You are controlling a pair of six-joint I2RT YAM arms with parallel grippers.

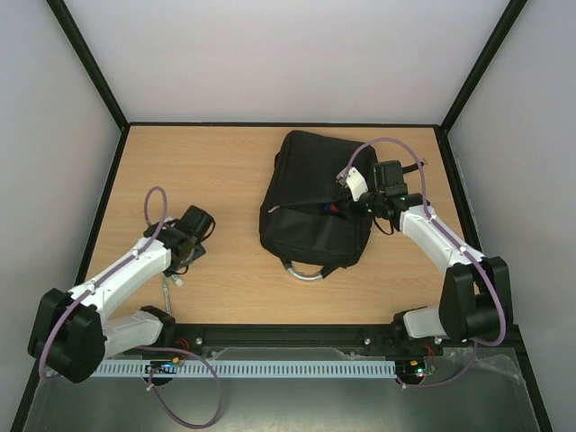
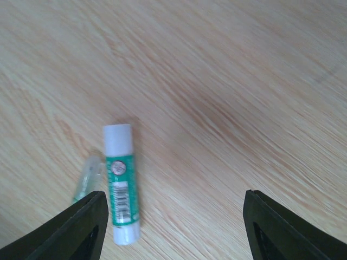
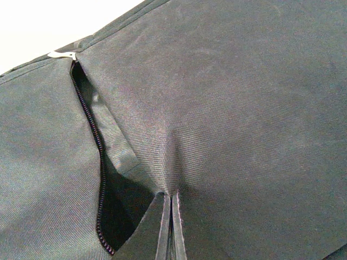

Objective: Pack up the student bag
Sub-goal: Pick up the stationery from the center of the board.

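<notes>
flat on the wooden surface (image 1: 225,171): the student bag (image 1: 310,193), black fabric, grey loop handle (image 1: 306,273) at its near end, toward the arm bases. at the bag's right edge, the right hand (image 1: 355,205), reaching in over the fabric. from the right wrist view, right hand (image 3: 169,227) closed tight, fingers pressed together with a fold of the student bag (image 3: 244,108) pinched between them, cloth drawn up into a crease just above the tips. just left of that pinch, a zip opening (image 3: 100,179) gaping dark, teeth visible along its edge, a pale zip pull (image 3: 62,54) at its far end. contents of the pocket too dark to tell. well apart from the bag, off to its left, the left hand (image 1: 183,256), pointed down at the surface. from the left wrist view, left hand (image 2: 173,195) spread wide, gripping nothing, bare wood between the two black fingers (image 2: 87,227). beside the left finger, lying flat on the surface: a glue stick (image 2: 121,184) with white cap and green label, and touching its left side a thin clear tube or pen (image 2: 88,179), partly hidden by the finger, kind not clear. both well to the left of the bag, outside it.
</notes>
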